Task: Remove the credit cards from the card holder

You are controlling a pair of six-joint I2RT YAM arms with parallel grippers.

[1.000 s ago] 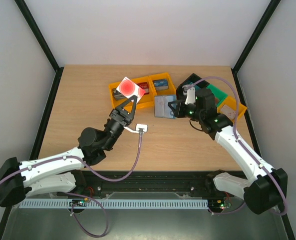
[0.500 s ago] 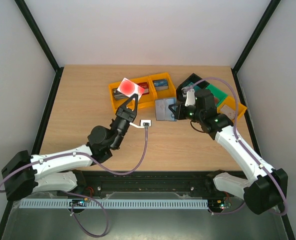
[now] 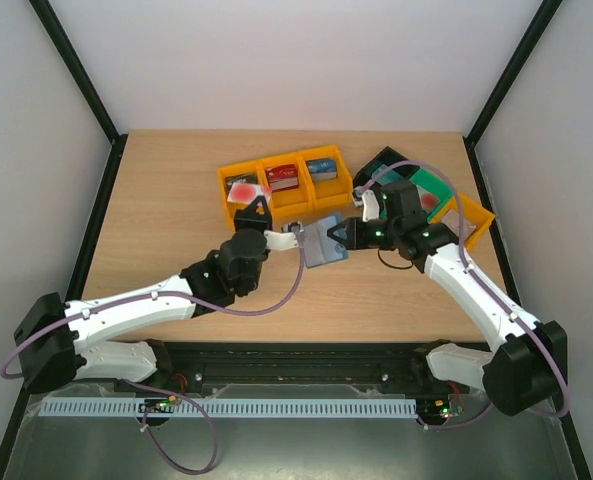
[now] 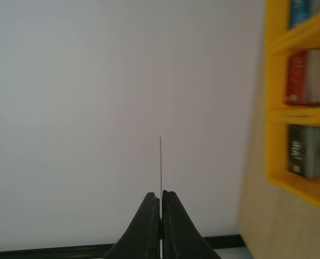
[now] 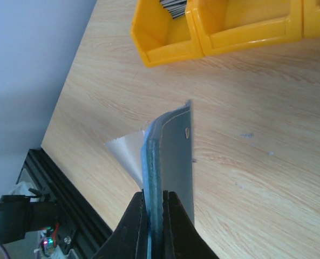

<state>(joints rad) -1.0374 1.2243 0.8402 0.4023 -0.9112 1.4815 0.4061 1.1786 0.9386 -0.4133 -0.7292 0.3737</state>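
The left gripper (image 3: pixel 250 203) is closed on a red-and-white credit card (image 3: pixel 243 190). In the left wrist view the card (image 4: pixel 161 162) shows edge-on as a thin upright line rising from between the pressed fingertips. In the top view the card sits over the left compartment of the yellow bin row (image 3: pixel 276 200), at the far middle of the desk (image 3: pixel 166 210). The three compartments each hold stacked cards (image 4: pixel 306 75): dark, red and blue.

The right gripper (image 3: pixel 344 235) is clamped on one edge of the card holder (image 3: pixel 326 241). The right wrist view shows the fingers closed on the teal-blue cover (image 5: pixel 170 145), with a pale inner sleeve (image 5: pixel 128 152) fanning out to one side. The holder is just in front of the bin row and between the two grippers. It is held clear of the desk.

A further yellow bin (image 3: pixel 473 215) stands behind the right arm.
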